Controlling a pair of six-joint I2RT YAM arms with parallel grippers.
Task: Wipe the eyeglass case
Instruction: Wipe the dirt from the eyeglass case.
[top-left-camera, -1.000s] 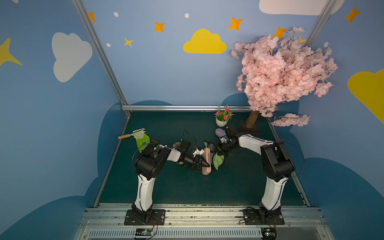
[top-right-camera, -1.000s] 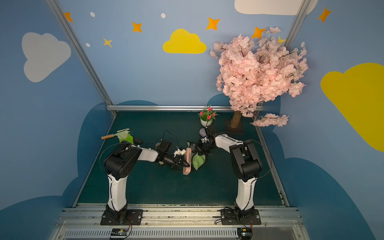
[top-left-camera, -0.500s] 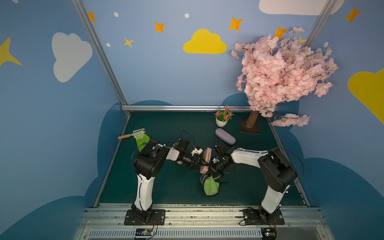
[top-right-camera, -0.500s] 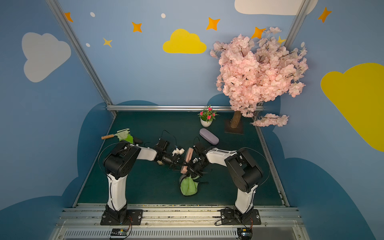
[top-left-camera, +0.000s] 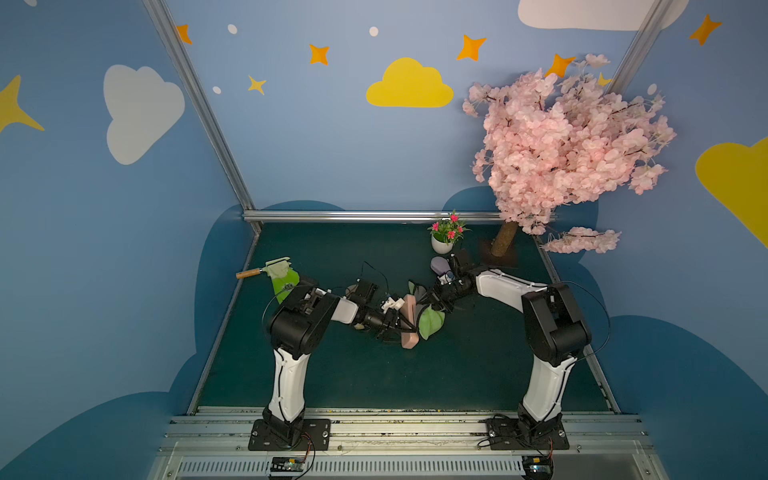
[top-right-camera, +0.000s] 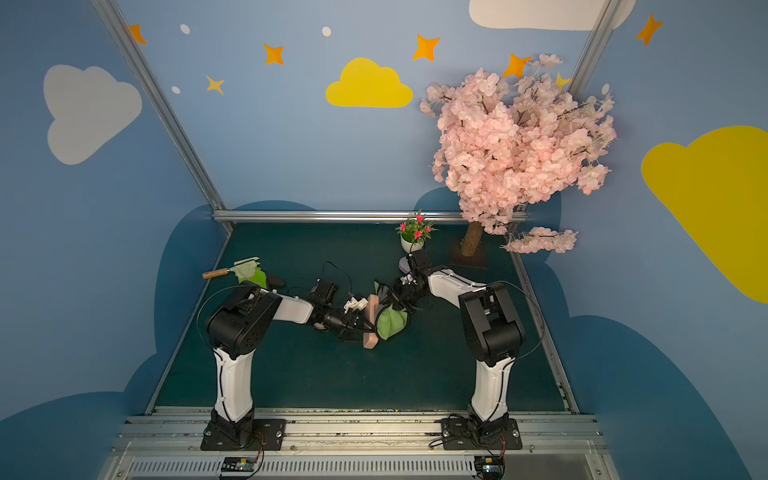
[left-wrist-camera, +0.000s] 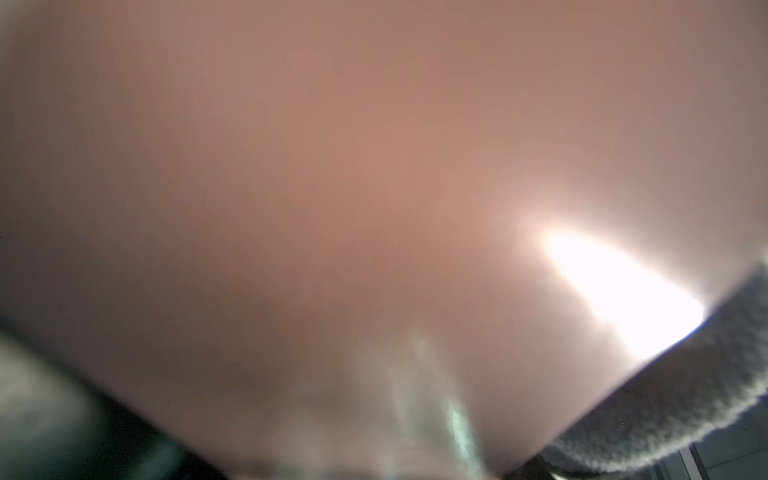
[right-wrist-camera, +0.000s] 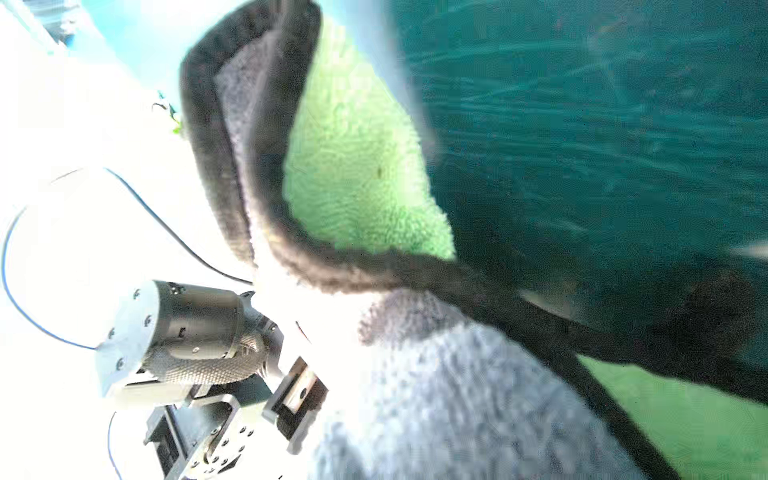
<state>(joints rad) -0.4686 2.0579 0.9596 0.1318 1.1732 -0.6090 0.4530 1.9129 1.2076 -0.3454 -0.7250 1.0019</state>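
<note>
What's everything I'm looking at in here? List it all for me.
pink eyeglass case: one, pink, mid-table
cloth: one, green and grey, beside that case
flowerpot: one, white with pink flowers, back of table
purplish case: one, purplish-grey, near the flowerpot
blossom tree: one, pink, back right corner
wooden-handled tool: one, brown handle, left edge
green item: one, bright green, by the tool; kind unclear
table: one, dark green
left gripper: one, black, shut on the pink case
right gripper: one, black, shut on the cloth
</note>
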